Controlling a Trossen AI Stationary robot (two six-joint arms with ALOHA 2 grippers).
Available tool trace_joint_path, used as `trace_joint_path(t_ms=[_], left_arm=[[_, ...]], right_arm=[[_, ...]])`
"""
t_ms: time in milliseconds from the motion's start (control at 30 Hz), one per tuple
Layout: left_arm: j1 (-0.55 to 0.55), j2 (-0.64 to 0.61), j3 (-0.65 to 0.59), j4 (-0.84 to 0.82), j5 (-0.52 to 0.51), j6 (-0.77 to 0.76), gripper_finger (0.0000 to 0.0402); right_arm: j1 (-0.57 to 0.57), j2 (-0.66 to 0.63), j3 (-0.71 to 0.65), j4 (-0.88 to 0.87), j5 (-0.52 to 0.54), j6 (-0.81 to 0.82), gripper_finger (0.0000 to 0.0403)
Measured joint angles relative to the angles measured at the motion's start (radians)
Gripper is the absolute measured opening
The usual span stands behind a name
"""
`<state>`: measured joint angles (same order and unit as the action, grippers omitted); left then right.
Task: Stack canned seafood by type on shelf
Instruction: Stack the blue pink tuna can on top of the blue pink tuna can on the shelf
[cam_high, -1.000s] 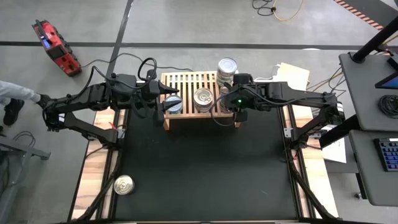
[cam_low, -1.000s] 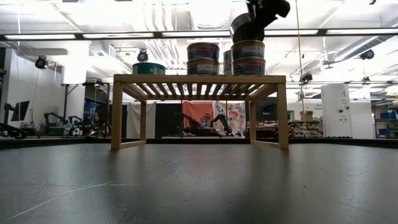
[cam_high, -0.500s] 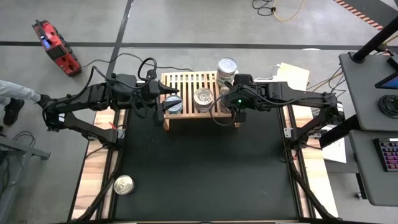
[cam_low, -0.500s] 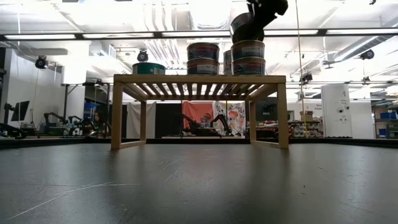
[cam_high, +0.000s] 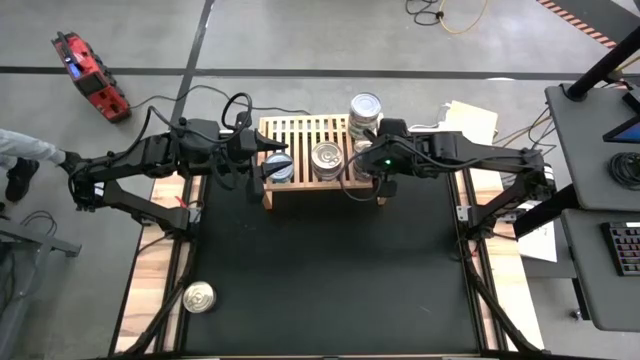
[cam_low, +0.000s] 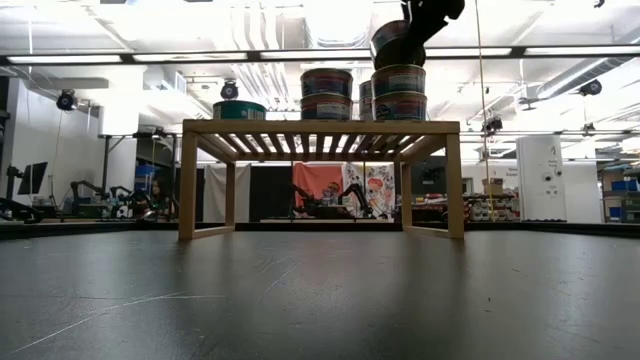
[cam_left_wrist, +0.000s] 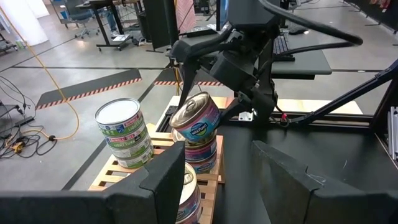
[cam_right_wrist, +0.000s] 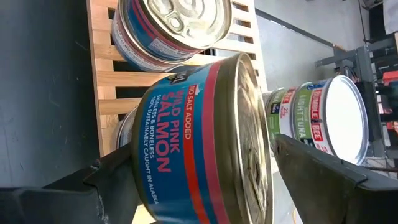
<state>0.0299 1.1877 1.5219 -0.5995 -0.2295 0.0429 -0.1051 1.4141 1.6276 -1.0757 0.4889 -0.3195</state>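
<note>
Now the right gripper (cam_left_wrist: 208, 93) stands wider than a second ago, its fingers spread around a tilted salmon can (cam_left_wrist: 196, 117) atop the stack (cam_left_wrist: 200, 152) at the shelf's (cam_high: 300, 135) right end. Otherwise unchanged: left gripper (cam_high: 283, 163) stays half-open at the left can (cam_high: 279, 168); contact unclear.

A blue pink salmon can (cam_right_wrist: 186, 146) sits tilted between the fingers of the right end effector (cam_left_wrist: 208, 93), atop a short stack of matching cans (cam_left_wrist: 200, 152) at the right end of the light-wood shelf (cam_high: 297, 133). Just behind it stands a stack of white-lidded tuna cans (cam_left_wrist: 124, 134). Far from both end effectors, one silver can (cam_high: 199, 297) lies on the table's front left edge.
</note>
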Motion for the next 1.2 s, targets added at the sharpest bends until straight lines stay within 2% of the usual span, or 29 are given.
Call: trace_joint_path(t_ms=[533, 933, 1200], left_arm=[[0.000, 0.000, 0.000, 0.000, 0.000, 0.000, 0.0168], [0.000, 0.000, 0.000, 0.000, 0.000, 0.000, 0.0168], [0.000, 0.000, 0.000, 0.000, 0.000, 0.000, 0.0168]], right_arm=[[0.000, -0.013, 0.000, -0.020, 0.000, 0.044, 0.0320], [0.000, -0.013, 0.001, -0.077, -0.027, 0.153, 0.0348], [0.000, -0.013, 0.002, -0.095, -0.027, 0.176, 0.0345]])
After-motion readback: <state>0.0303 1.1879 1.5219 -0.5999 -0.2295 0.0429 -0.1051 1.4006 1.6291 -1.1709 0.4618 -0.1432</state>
